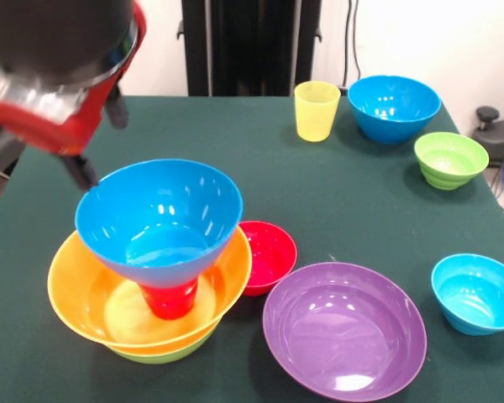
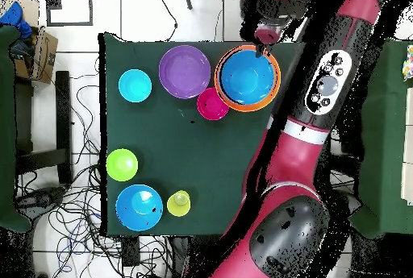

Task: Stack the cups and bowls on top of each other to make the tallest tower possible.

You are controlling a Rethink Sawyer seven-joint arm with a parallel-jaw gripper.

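Front view shows the arm [image 1: 59, 59] at the top left, big and blurry, red and black. Its pincer [image 1: 97, 143] hangs just behind the back left rim of a blue bowl [image 1: 158, 220]. One dark finger [image 1: 81, 172] is by that rim and another shows higher up, so the pincer is spread. The blue bowl sits on top of a red cup [image 1: 170, 300]. The red cup stands upright inside a big orange bowl [image 1: 80, 294]. A lime green bowl [image 1: 164, 353] peeks out under the orange one. This is the tower, at the front left of the green desk [image 1: 353, 210]. A small red bowl [image 1: 269, 256] touches the tower's right side. Next is a big purple bowl [image 1: 344, 329] at the front. A yellow cup [image 1: 316, 110] stands upright at the back, with another blue bowl [image 1: 394, 107] just beside it. A ribbed green bowl [image 1: 450, 159] is near the right edge, and a small blue bowl [image 1: 477, 293] sits farther forward on the right. In the overhead view the blue bowl fills the middle of the orange ring.
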